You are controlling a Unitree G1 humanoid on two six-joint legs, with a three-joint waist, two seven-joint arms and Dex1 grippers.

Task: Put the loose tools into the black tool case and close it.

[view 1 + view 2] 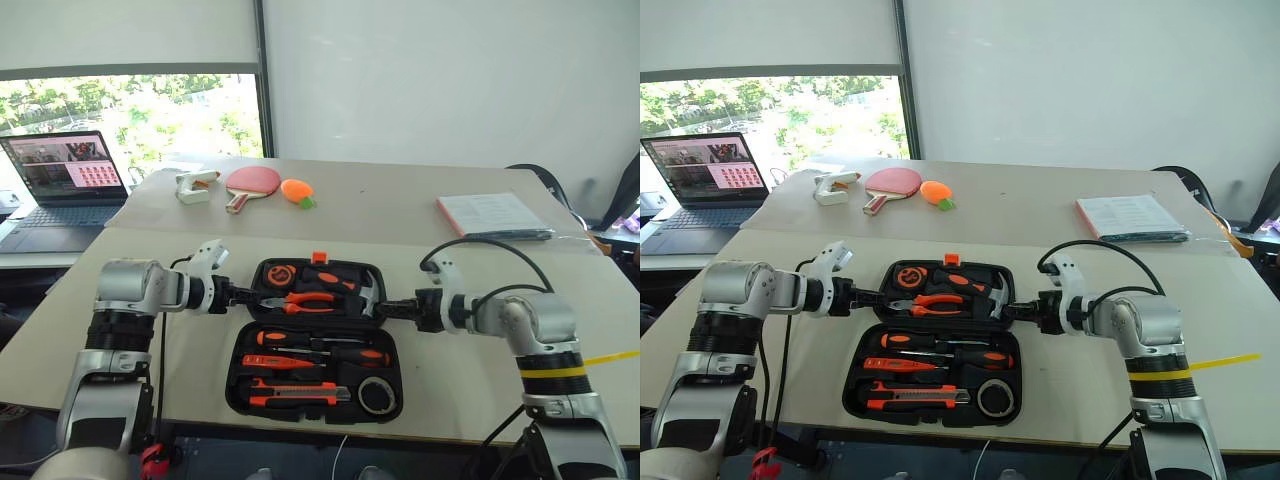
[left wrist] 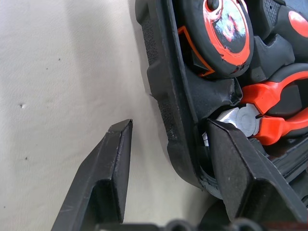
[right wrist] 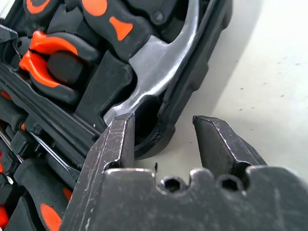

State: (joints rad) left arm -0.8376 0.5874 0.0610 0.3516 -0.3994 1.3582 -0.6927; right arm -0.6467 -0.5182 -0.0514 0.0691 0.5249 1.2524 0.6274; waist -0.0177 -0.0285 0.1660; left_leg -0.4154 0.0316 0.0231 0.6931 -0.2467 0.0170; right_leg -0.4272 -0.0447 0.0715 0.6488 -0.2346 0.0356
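Case [image 1: 318, 340] lies open on table [image 1: 480, 390], lid toward the far wall. Wrist views show left claw [image 2: 168, 159] and right claw [image 3: 161, 137] each part-open, straddling a lid wall.

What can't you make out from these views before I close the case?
- Whether the left gripper pinches the black tool case wall: in its wrist view one finger sits outside and one inside, with a gap on the outer side.
- Same for the right gripper on the opposite wall.
- Orange latch: too small in the head views to judge.
- Hammer handle: cut off in the right wrist view.
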